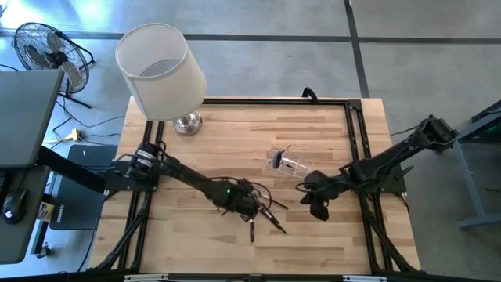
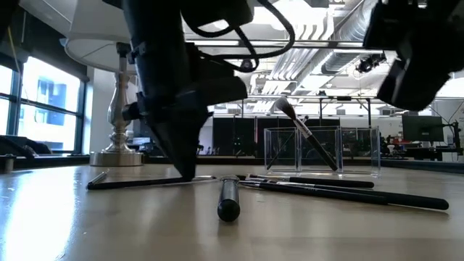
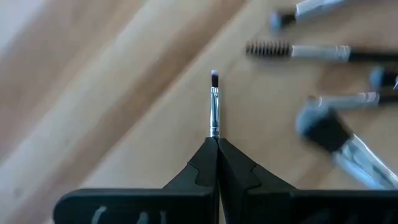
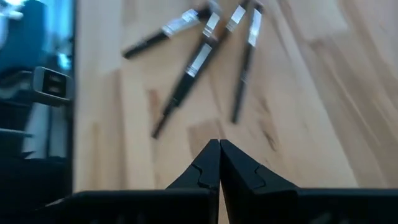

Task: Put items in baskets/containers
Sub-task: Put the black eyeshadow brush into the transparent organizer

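Several slim dark brushes (image 1: 270,218) lie loose on the wooden table near its front middle, also seen in the low view (image 2: 326,190) and the right wrist view (image 4: 205,50). My left gripper (image 1: 249,205) stands down at the table among them, shut on one thin brush (image 3: 214,106). The clear box (image 1: 291,164) stands right of centre. One brush (image 2: 308,138) leans inside the box, its bristle head above the rim. My right gripper (image 1: 301,188) hangs shut above the table near the box, holding nothing. My left gripper pinches a thin brush between its two fingertips, just behind the silver ferrule (image 3: 214,132). The fingers come from above, slanting, and lie across the brush. The brush (image 2: 145,181) lies about level at the table top, sticking out on both sides of the fingers. I cannot tell whether it rests on the wood.
A lamp with a big white shade (image 1: 160,70) and a silver foot (image 2: 119,156) stands at the far left. A black frame rail (image 1: 356,133) runs along the table's far and right edges. Bare wood lies left of the brushes. A fan (image 1: 47,47) stands off the table.
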{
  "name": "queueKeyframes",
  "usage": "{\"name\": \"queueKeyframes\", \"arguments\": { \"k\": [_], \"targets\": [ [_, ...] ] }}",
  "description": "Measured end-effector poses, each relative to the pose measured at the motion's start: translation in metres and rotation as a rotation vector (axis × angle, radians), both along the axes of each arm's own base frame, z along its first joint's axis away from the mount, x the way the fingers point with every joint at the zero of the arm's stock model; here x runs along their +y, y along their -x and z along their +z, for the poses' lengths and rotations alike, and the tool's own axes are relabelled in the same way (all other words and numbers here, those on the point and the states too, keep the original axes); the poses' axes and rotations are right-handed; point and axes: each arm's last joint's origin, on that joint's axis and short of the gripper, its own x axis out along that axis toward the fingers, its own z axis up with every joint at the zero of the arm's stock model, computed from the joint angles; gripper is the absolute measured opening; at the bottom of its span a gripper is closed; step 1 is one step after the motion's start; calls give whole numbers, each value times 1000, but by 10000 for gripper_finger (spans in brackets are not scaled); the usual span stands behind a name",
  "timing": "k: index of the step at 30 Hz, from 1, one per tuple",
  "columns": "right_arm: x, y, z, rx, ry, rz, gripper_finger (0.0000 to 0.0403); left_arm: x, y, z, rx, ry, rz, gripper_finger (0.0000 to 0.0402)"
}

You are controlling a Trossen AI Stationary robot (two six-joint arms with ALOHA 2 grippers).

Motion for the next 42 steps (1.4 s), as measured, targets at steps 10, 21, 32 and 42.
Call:
{"name": "queueKeyframes", "arguments": {
  "k": [10, 21, 32, 42],
  "targets": [
    [12, 12, -4, 42, 30, -116, 1, 10, 21, 32, -115, -104, 27, 1],
    [19, 14, -1, -36, 22, -265, 2, 28, 66, 52, -494, -137, 108, 1],
    [33, 27, -4, -20, 11, -280, 1, 34, 67, 61, -1041, -117, 75, 0],
    [45, 48, -8, 13, 40, -286, 1, 52, 46, 71, -1173, -265, -6, 0]
  ]
}}
